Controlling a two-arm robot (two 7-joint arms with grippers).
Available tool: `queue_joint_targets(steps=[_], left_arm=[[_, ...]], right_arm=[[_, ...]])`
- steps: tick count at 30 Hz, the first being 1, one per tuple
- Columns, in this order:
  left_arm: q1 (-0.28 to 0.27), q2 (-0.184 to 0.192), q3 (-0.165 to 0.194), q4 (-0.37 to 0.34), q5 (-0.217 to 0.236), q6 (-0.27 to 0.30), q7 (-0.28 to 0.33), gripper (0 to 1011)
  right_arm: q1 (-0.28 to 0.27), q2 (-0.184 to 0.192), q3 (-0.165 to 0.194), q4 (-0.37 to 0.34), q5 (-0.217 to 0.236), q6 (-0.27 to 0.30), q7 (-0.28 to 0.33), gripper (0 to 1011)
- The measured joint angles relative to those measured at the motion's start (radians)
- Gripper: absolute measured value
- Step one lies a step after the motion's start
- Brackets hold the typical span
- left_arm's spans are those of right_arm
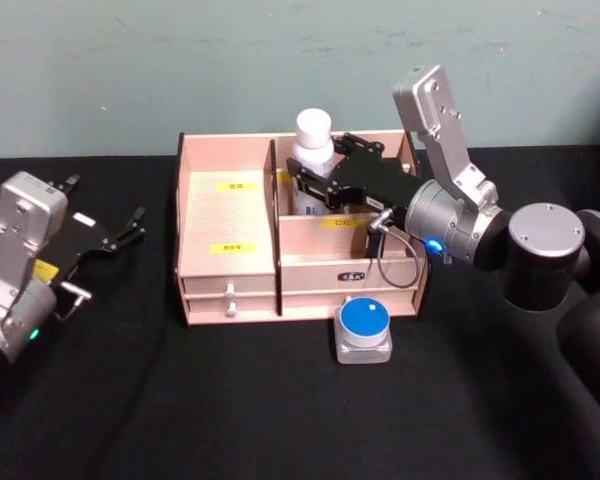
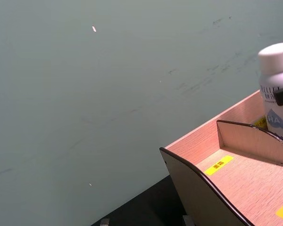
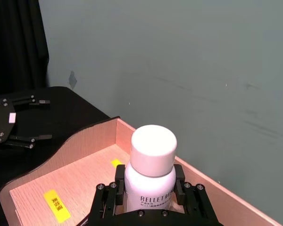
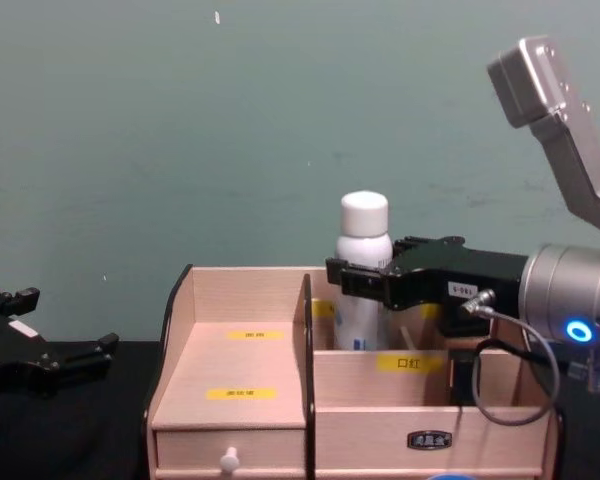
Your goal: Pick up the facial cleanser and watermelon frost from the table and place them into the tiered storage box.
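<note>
The facial cleanser [image 1: 314, 130], a white bottle with a white cap, is being lowered upright into the back right compartment of the tiered storage box [image 1: 227, 280]. My right gripper [image 1: 322, 165] reaches in from the right and is shut on the bottle's body, one finger pressed to each side in the right wrist view [image 3: 150, 188]. The watermelon frost [image 1: 364, 325], a small pale case with a round blue lid, lies on the table just in front of the box. My left gripper [image 1: 105, 208] hovers open over the table, left of the box.
The black table [image 1: 230, 400] runs out in front of the box and to both sides. A green wall [image 1: 180, 70] rises close behind the box. A small drawer with a white knob [image 1: 231, 294] sits at the box's lower front left.
</note>
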Motion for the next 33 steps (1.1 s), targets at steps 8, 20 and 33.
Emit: queue_joint_targets(steps=[8, 20, 33], left_arm=[[0.0, 0.0, 0.0, 0.0, 0.0, 0.0, 0.0, 1001], [0.0, 0.0, 0.0, 0.0, 0.0, 0.0, 0.0, 1001], [0.0, 0.0, 0.0, 0.0, 0.0, 0.0, 0.0, 1001]], right_arm=[[-0.008, -0.005, -0.003, 0.016, -0.01, 0.01, -0.006, 606], [-0.01, -0.006, -0.004, 0.016, -0.013, 0.014, -0.01, 606], [-0.01, -0.005, -0.002, 0.014, -0.009, 0.012, -0.009, 941]])
